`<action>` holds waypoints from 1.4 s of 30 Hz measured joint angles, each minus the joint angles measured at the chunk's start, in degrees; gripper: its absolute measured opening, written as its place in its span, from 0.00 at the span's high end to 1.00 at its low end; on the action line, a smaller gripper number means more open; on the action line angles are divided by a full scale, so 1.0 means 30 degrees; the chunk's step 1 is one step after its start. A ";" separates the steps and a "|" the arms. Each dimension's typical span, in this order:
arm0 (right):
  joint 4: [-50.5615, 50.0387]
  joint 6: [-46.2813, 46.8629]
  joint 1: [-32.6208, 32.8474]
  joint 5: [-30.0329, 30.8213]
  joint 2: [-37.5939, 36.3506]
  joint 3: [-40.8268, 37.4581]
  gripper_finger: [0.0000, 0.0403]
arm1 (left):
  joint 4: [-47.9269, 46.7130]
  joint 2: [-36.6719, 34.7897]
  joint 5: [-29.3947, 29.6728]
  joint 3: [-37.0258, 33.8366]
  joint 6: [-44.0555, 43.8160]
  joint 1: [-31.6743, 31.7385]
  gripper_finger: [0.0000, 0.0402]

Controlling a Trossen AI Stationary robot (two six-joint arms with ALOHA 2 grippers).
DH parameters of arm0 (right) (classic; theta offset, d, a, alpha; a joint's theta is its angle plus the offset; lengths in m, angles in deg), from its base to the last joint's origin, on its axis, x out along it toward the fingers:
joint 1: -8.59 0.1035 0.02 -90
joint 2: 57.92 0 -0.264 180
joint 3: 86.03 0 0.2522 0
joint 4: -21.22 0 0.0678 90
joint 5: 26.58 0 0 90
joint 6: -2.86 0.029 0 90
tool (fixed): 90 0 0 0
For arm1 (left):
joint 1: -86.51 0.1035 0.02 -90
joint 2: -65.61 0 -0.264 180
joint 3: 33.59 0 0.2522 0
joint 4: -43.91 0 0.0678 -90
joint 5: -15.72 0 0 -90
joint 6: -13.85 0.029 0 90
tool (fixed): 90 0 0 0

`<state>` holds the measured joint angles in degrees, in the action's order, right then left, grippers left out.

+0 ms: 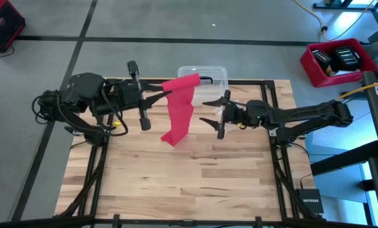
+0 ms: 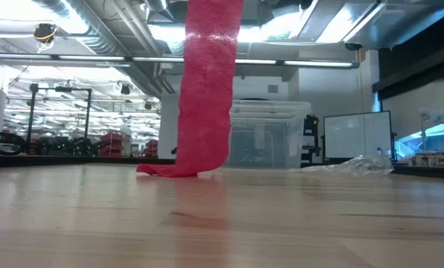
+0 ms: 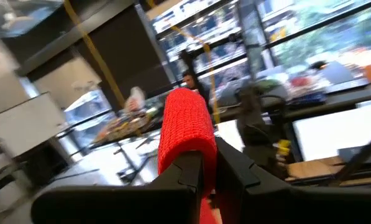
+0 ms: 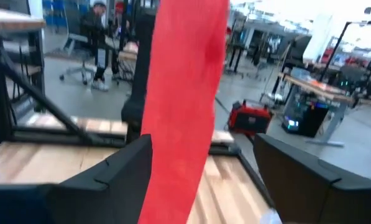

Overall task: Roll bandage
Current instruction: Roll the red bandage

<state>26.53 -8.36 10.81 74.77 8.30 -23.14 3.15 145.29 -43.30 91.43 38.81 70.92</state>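
The bright red bandage [image 1: 179, 107] hangs as a long flat band from my left gripper [image 1: 168, 94], which is shut on its upper end above the table's far middle. The band's lower end [image 2: 168, 170] lies crumpled on the wooden table [image 1: 195, 177]. My right gripper [image 1: 205, 111] is open, level and close to the band's right edge. In the right wrist view the band [image 4: 185, 93] hangs in front of the gap between its two fingers [image 4: 110, 174]. In the high view those fingers stand a little apart from it. My left gripper pinches the bandage's upper end [image 3: 186, 140] between its two shut fingers [image 3: 232, 171], coming level from the table's left. The top of the band is a roll that sticks out past the fingertips. The rest hangs slack below them, with its lower end on the table.
A clear plastic box [image 1: 204, 76] with a dark handle stands at the table's far edge behind the band; it also shows in the low view [image 2: 270, 138]. A crinkled clear wrapper [image 2: 355, 165] lies on the table under the right arm. A red bin [image 1: 337, 61] stands on the floor.
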 joint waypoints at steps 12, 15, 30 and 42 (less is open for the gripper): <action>0.0022 0.0529 -0.0007 -0.2935 0.1459 0.0559 0.30 | 0.0421 0.0015 -0.4652 0.0000 -0.0775 -0.0197 0.96; 0.1051 0.0291 0.0000 -0.3401 0.1532 0.0551 0.30 | 0.0364 0.0015 -0.4698 0.0000 -0.0798 -0.0242 0.96; 0.3457 -0.0350 0.0554 -0.3137 0.1616 0.0573 0.35 | 0.0925 0.0858 -0.4640 -0.0007 -0.0762 0.0144 0.96; 0.3575 -0.0372 0.0510 -0.2143 0.1616 0.0573 0.69 | 0.0927 0.0860 -0.3270 -0.0007 -0.0786 0.0144 0.96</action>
<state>37.26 -9.48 12.34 68.34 13.15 -21.42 5.93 147.87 -53.11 91.41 36.45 71.35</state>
